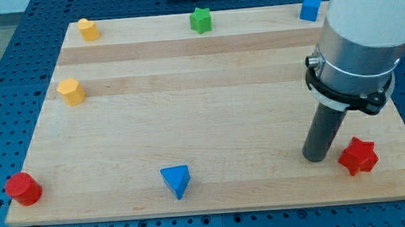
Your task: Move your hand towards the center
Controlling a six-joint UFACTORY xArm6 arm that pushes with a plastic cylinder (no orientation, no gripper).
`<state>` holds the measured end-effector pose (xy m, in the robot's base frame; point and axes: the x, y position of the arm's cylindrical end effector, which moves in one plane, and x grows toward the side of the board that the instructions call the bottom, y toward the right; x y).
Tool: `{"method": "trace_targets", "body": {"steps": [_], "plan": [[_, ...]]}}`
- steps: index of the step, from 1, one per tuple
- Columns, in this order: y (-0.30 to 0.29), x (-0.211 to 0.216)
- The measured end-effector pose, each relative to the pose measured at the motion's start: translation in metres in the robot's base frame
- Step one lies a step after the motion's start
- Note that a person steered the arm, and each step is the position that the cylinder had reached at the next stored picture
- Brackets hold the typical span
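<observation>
My tip [316, 158] rests on the wooden board [209, 113] near the view's bottom right, just left of a red star block [358, 156] and apart from it by a small gap. A blue triangular block [176, 180] lies at the bottom centre, well left of my tip. A red cylinder [22, 188] sits at the bottom left corner. Two yellow blocks lie at the left: one at the top left [88, 29], one lower [71, 91]. A green star block [200, 20] sits at the top centre. A blue cube [311, 8] sits at the top right.
The arm's large grey and white body [363, 37] hangs over the board's right side and hides part of it. The board lies on a blue perforated table [3, 83].
</observation>
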<state>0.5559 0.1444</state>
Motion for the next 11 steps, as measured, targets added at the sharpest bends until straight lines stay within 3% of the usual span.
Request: {"method": "trace_targets", "body": {"steps": [5,7,11], "plan": [[-0.009,-0.03],[-0.056,-0.044],[-0.127,-0.111]]}}
